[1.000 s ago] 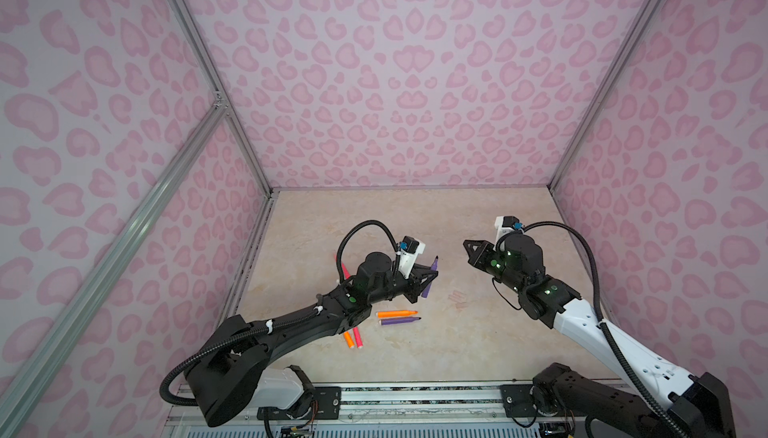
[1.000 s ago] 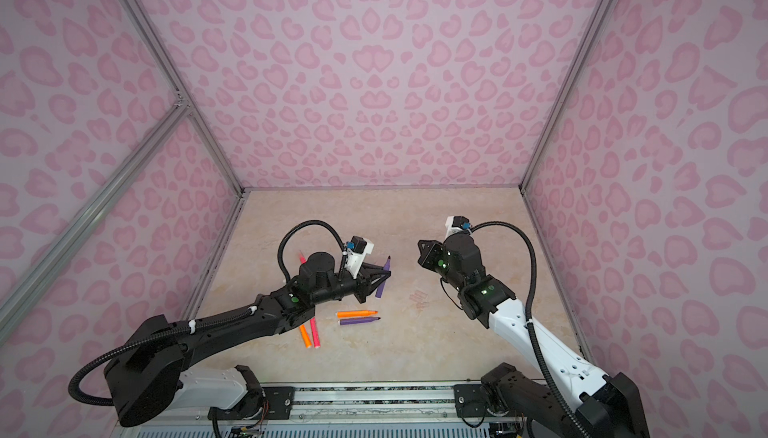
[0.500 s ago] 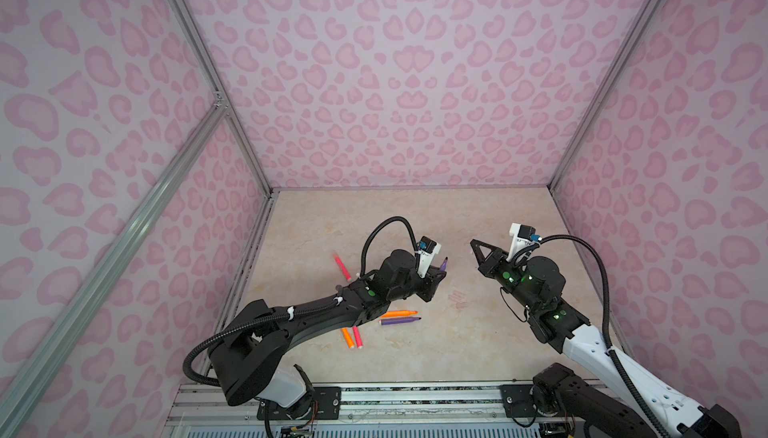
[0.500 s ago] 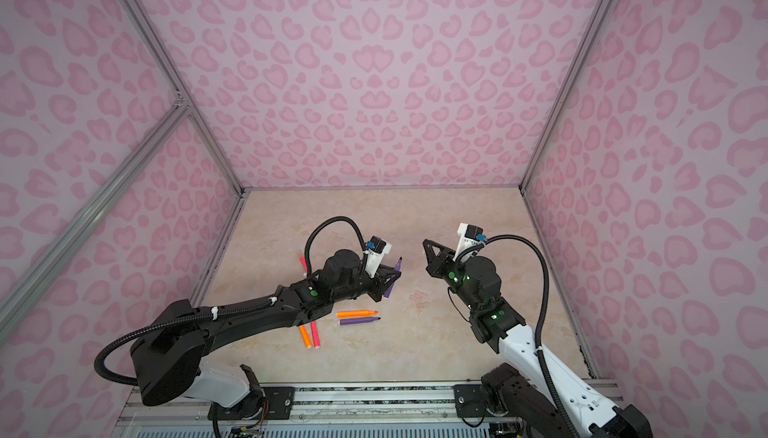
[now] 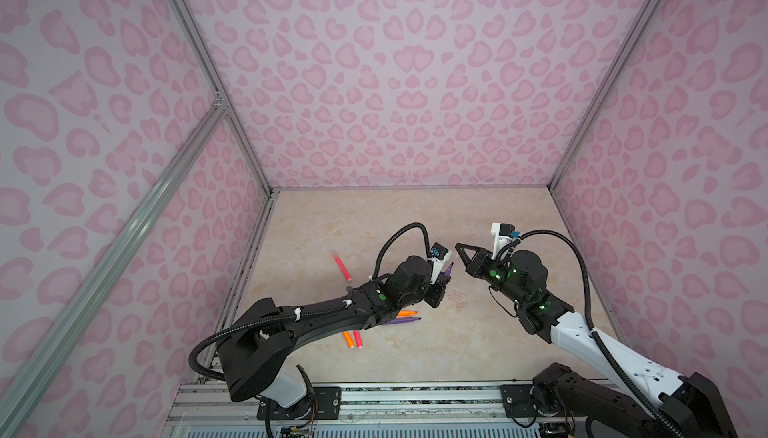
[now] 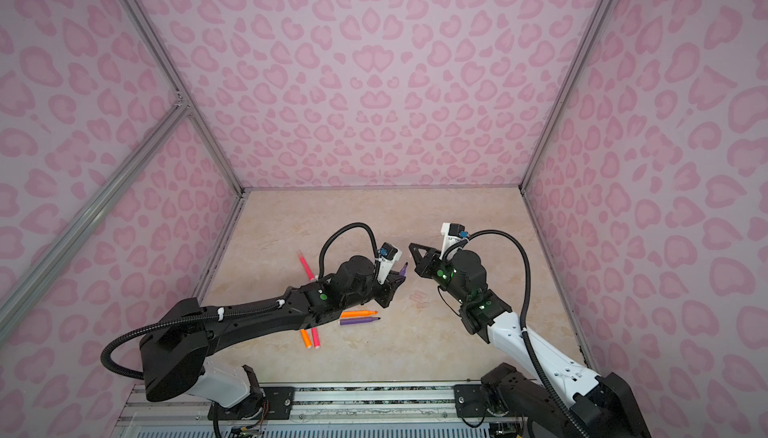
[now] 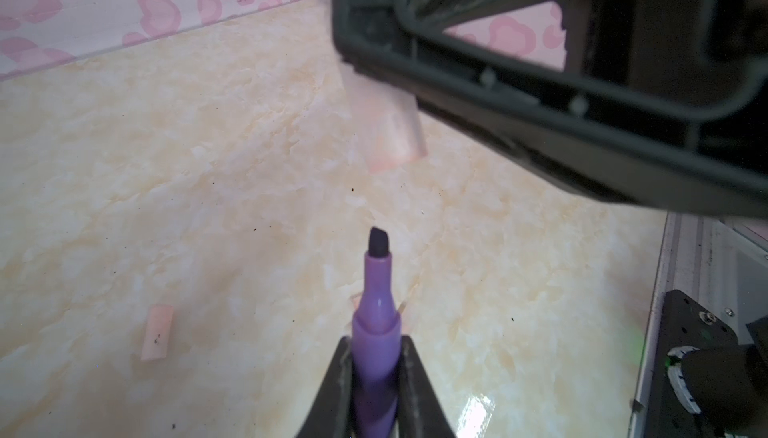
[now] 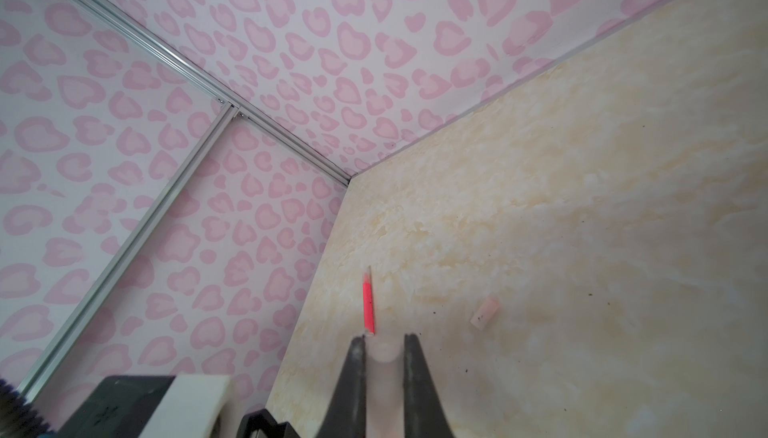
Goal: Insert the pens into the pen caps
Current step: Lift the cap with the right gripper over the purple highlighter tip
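My left gripper (image 7: pixel 376 342) is shut on a purple pen (image 7: pixel 376 315) whose dark tip points outward. In both top views it hovers above the table's middle (image 5: pixel 444 280) (image 6: pixel 397 280). My right gripper (image 8: pixel 384 338) is shut on a clear, faintly pink pen cap (image 8: pixel 384 353). It faces the left gripper from the right (image 5: pixel 458 245). In the left wrist view that pen cap (image 7: pixel 388 132) hangs a short way beyond the pen tip, apart from it. More pens lie on the table: two pink ones (image 5: pixel 343 268), two orange ones (image 5: pixel 405 313) and a purple one (image 5: pixel 401 321).
An orange pen (image 5: pixel 348 339) and a pink pen (image 5: pixel 358 338) lie side by side under the left arm. Loose clear caps (image 6: pixel 419 298) rest on the table between the arms; one such cap (image 7: pixel 157 332) shows in the left wrist view. Pink patterned walls (image 5: pixel 395 82) enclose the table.
My left gripper has carried the purple pen to the right and downward, closer to the right gripper. The right arm's wrist has turned while its fingertips stayed near the same place.
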